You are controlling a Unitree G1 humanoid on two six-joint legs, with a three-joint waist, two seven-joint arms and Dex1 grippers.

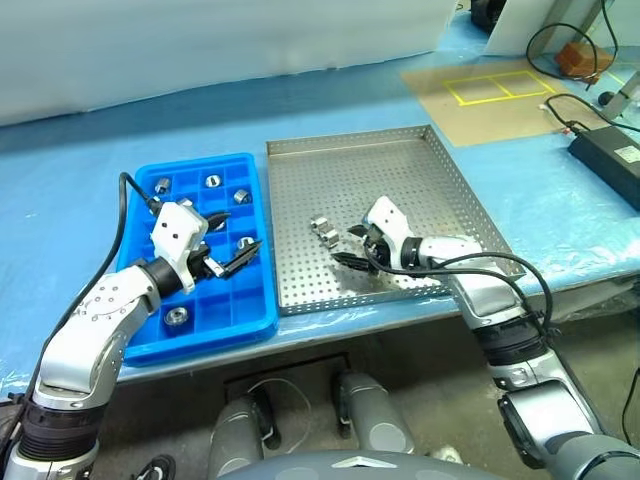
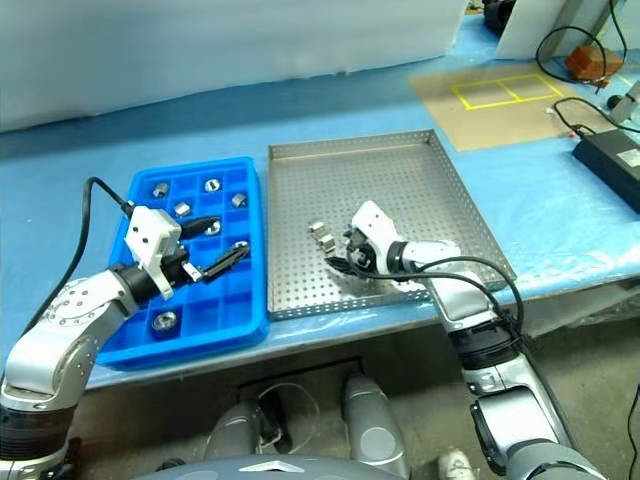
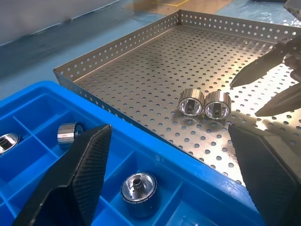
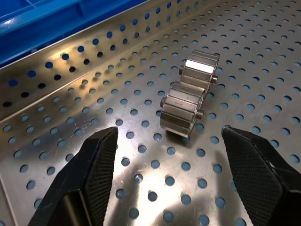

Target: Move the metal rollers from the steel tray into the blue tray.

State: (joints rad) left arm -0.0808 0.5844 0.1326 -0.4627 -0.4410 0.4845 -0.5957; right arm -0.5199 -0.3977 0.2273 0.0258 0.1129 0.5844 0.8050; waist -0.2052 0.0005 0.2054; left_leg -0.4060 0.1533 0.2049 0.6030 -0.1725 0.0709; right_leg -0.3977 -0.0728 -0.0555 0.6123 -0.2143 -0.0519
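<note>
Two metal rollers [image 1: 322, 229] lie side by side, touching, on the perforated floor of the steel tray [image 1: 400, 165], toward its front left. My right gripper [image 1: 348, 246] hovers low just to their right, open, its fingertips just short of the rollers without touching them. The blue tray [image 1: 150, 335] sits against the steel tray's left side, with several rollers [image 1: 213, 181] lying singly in its compartments. Above its middle my left gripper [image 1: 245, 231] is open and empty, pointing toward the steel tray.
Both trays rest on a table covered in blue sheeting [image 1: 80, 210], near its front edge. At the back right are a brown mat with yellow tape squares [image 1: 495, 90], a black power brick [image 1: 608, 158] and cables [image 1: 560, 110].
</note>
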